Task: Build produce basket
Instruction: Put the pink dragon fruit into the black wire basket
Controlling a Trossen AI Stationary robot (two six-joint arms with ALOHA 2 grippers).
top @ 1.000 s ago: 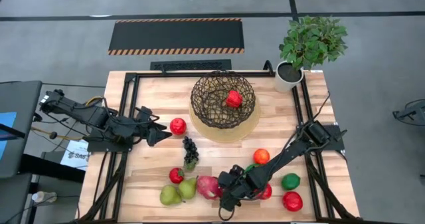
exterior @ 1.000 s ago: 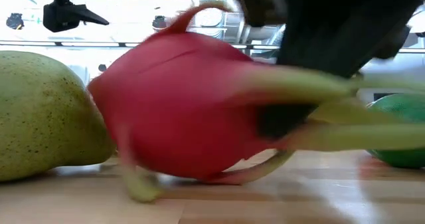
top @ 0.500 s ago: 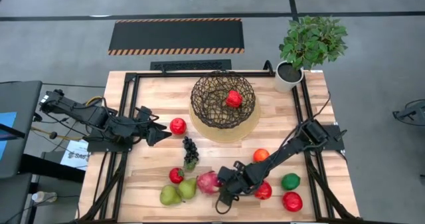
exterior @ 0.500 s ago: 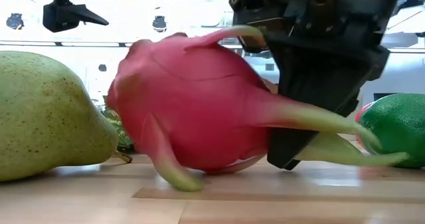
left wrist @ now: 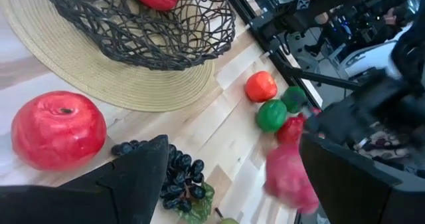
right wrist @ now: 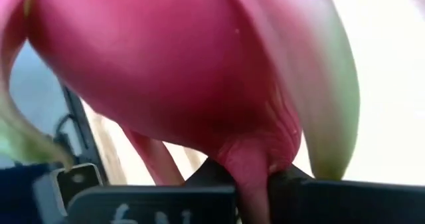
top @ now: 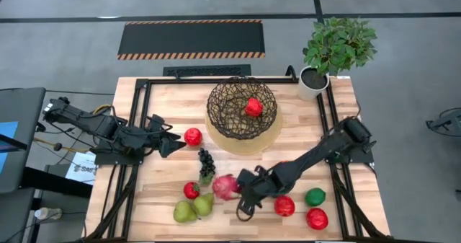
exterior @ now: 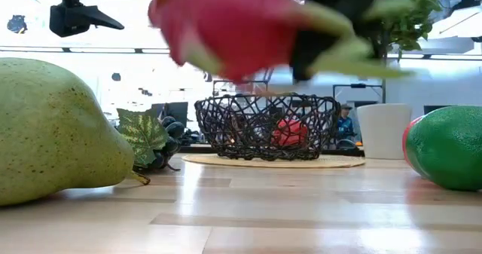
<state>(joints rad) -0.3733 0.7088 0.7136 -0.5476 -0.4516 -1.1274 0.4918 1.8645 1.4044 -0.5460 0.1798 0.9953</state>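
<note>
The right gripper is largely hidden behind the pink dragon fruit it is pinching: in the right wrist view the fruit fills nearly the whole picture, and only the dark finger bases are seen closed on one of its fleshy green-tipped scales. In the low view the fruit is blurred and cut off at the upper edge, clear of the wooden table, with the gripper behind it reduced to a dark smear. A second ago the fruit was lying on the boards beside the pears with the fingers spread around it; now it is lifted, and it has been carried away from the red round fruit toward the dark grapes. The basket, an open weave of dark wire on a flat, pale, woven round base, stands well beyond the gripper, with a glossy red pepper lying inside. Just beside the gripper on the near side are two smooth speckled green pears. The left gripper is held near a shiny red apple, its two dark fingers seen spread apart in the left wrist view with nothing between them. A white pot with a leafy plant stands at the far table corner.
</note>
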